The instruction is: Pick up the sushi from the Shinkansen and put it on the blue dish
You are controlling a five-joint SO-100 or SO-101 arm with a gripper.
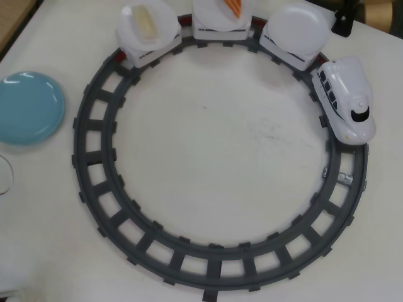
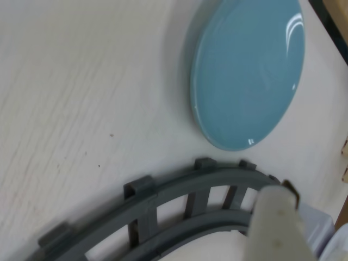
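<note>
Overhead view faces straight down on the whole track [image 1: 94, 189]. Wrist view sits low and close (tilted); both show the blue dish [image 2: 244, 70].

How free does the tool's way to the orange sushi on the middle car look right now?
Probably free. In the overhead view the sushi lies uncovered on the Shinkansen middle car's plate, nothing over it, though the frame edge cuts it. The tool shows only one pale finger, near the blue dish, so reach is unconfirmed.
</note>
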